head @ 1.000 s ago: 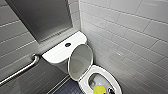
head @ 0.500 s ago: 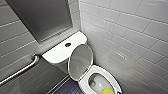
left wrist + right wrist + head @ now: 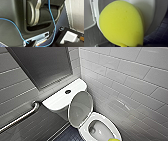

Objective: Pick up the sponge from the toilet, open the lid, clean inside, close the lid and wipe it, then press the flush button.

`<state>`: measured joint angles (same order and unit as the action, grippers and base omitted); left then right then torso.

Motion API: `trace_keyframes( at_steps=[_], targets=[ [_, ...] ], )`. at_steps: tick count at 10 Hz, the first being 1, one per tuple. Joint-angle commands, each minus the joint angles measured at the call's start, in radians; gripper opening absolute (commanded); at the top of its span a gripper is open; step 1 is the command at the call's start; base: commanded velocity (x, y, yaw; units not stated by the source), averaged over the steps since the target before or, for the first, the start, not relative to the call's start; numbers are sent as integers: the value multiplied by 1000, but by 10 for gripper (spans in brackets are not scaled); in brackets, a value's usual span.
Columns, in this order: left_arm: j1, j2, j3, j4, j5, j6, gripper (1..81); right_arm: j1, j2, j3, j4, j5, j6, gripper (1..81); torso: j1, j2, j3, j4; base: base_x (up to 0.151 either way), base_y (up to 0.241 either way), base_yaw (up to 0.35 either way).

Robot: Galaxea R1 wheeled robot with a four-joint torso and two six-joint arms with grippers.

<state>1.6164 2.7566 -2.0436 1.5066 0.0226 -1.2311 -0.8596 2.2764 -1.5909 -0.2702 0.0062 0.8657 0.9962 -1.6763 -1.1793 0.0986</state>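
Lid up, sponge seemingly clamped in the right gripper, bowl just beyond it — cleaning, closing, wiping, flushing remain.

Glossy white across the toilet and its lid, dark on the round flush button. Bright, even yellow on the sponge. Pale grey wall tiles in a brick pattern, dark blue floor tiles in small squares, a bright blue cable.

- Head view: bright, even light; wall tiles carry a soft sheen, and their lines tilt at the edges.
- Lid is shaded grey.
- Left wrist view is dim.
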Motion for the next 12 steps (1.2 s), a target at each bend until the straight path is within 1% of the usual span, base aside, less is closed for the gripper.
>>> trace_keyframes(
  at_steps=[1, 2, 3, 4, 5, 7, 9, 12],
  targets=[
    [44, -9, 19, 11, 23, 7, 811, 72, -133, 106, -6, -57, 9, 10, 0, 0, 0, 0, 0, 0, 0],
    [44, -9, 19, 12, 23, 7, 811, 95, -131, 142, -6, -45, 9, 10, 0, 0, 0, 0, 0, 0, 0],
    [44, -9, 19, 11, 23, 7, 811, 142, -127, 184, -6, -45, 9, 10, 0, 0, 0, 0, 0, 0, 0],
    [43, -9, 19, 11, 23, 7, 811, 196, -110, 227, -1, -58, 9, 10, 0, 0, 0, 0, 0, 0, 0],
    [41, -7, 19, 11, 23, 7, 811, 251, -91, 243, 9, -74, 10, 10, 0, 0, 0, 0, 0, 0, 0],
    [40, -4, 19, 11, 23, 7, 811, 355, -25, 237, 42, -152, 10, 10, 0, 0, 0, 0, 0, 0, 0],
    [38, -4, 14, 9, 23, 5, 811, 420, 96, 159, 55, -192, 24, 10, 0, 0, 0, 0, 0, 0, 0],
    [38, -6, 10, 7, 23, 5, 811, 463, 317, -27, 69, -226, 25, 10, 0, 0, 0, 0, 0, 0, 0]
  ],
)
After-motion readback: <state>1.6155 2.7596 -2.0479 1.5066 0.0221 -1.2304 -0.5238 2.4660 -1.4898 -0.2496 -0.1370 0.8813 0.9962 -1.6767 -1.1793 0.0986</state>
